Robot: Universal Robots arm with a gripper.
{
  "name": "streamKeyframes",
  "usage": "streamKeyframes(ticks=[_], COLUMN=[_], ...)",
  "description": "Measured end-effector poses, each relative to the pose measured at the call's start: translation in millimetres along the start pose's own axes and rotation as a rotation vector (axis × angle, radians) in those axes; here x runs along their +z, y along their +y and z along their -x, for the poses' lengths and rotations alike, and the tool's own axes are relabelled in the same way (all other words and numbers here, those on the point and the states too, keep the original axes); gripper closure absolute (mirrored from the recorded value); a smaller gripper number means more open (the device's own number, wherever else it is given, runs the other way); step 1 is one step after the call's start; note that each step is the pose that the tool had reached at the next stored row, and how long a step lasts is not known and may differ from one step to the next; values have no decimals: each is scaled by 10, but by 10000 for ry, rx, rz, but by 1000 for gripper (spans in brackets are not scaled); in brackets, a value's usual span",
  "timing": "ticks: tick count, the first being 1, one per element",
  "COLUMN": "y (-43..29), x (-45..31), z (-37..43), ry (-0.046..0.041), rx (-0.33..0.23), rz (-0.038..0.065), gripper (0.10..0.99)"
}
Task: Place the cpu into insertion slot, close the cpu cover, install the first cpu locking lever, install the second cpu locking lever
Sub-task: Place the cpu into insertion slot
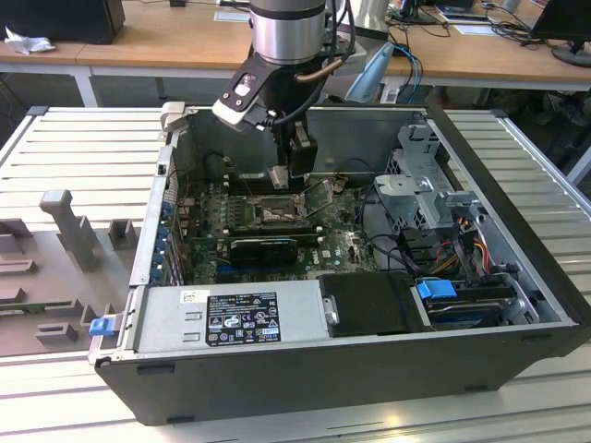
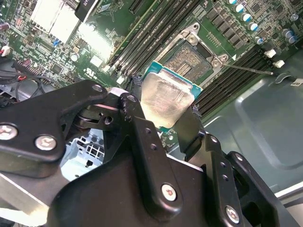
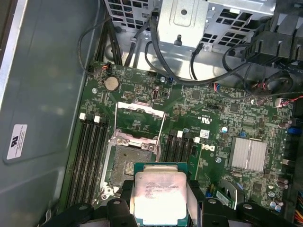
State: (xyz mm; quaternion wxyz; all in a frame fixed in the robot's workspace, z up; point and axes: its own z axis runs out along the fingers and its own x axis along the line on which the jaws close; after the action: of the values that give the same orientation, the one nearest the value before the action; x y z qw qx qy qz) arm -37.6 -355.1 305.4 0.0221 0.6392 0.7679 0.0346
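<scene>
Pincer [image 3: 160,204] holds cpu [image 3: 158,193] clamped, hovering nr open insertion slot [image 3: 124,163].

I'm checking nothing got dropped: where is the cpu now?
In both wrist views the cpu is clamped in the claw, held over the green board just beside the open socket, not yet seated in it.

We can read no text for certain, only small print on the power supply label [image 1: 242,318], the case-wall sticker [image 3: 16,142] and the cpu [image 3: 158,194].

End effector [image 2: 162,119] clamped on the cpu [image 2: 163,94], bare insertion slot [image 2: 189,60] near it, green motherboard [image 2: 214,32] around
</scene>
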Motion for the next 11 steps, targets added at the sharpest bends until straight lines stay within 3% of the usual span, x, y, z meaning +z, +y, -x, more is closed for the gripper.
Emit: streamKeyframes(ticks=[11], y=[-2], x=[23], z=[0], ry=[-7], rx=[92], rz=[1], gripper=[557])
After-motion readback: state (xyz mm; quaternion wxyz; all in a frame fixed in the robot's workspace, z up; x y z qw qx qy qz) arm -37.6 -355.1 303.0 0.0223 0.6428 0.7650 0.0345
